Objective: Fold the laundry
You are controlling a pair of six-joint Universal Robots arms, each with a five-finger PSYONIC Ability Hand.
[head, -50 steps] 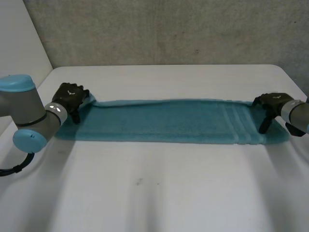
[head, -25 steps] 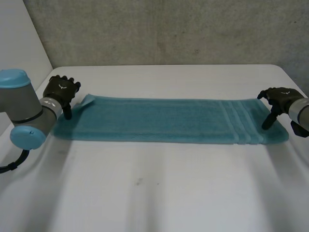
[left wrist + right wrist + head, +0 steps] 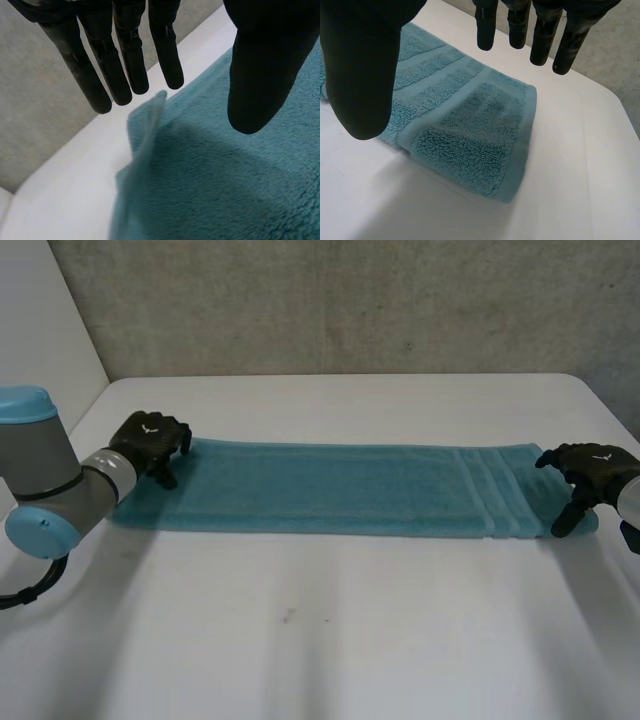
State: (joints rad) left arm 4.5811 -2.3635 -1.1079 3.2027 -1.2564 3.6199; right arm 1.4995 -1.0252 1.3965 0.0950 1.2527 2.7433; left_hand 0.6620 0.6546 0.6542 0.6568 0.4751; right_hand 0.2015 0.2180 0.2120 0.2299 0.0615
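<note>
At each end of the long teal terry towel (image 3: 340, 490) your left hand (image 3: 150, 438) and right hand (image 3: 592, 465) hover, fingers (image 3: 518, 25) wide and empty; grab both layers squarely.

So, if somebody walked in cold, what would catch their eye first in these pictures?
A long teal towel lies stretched as a narrow strip across the white table, with woven stripes near its right end. A black hand is at each end: the left hand by the far left corner, which curls up a little, and the right hand by the striped end. Both have straight fingers holding nothing.
</note>
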